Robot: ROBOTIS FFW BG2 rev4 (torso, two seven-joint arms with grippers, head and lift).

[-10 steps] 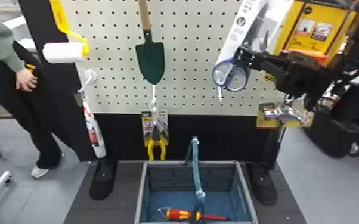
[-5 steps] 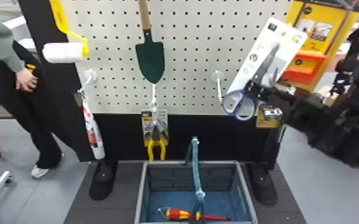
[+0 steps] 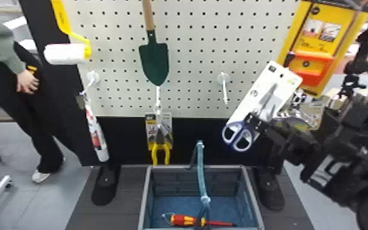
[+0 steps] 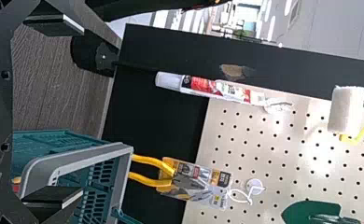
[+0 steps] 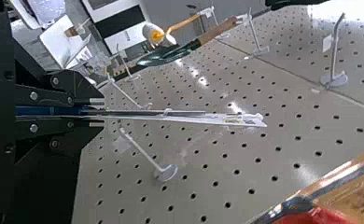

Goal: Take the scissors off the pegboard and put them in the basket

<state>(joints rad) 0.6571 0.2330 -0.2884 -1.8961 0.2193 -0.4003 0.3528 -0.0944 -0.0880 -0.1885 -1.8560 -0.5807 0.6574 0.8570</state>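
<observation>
In the head view my right gripper [image 3: 255, 122] is shut on the scissors [image 3: 242, 136], near the handles. Their white card [image 3: 255, 87] tilts up to the right, in front of the pegboard's lower right and apart from the bare hook [image 3: 225, 88]. The right wrist view has the card [image 5: 227, 119] edge-on, pinched by my right gripper [image 5: 96, 113]. Below and to the left stands the grey-blue basket [image 3: 145, 195], holding a red-and-yellow screwdriver [image 3: 186, 220]. In the left wrist view my left gripper [image 4: 56, 114] is open, beside the basket's rim [image 4: 84, 156].
The basket's handle [image 3: 202, 174] stands up over its middle. On the pegboard [image 3: 192, 55] hang a trowel [image 3: 154, 61], yellow-handled pliers [image 3: 160, 146], a paint roller [image 3: 67, 53] and a white tube [image 3: 97, 137]. Yellow packages [image 3: 318, 46] hang at the right.
My right gripper has carried the scissors down and away from the hook, to the right. The card has tilted further over. The basket has stayed in place.
</observation>
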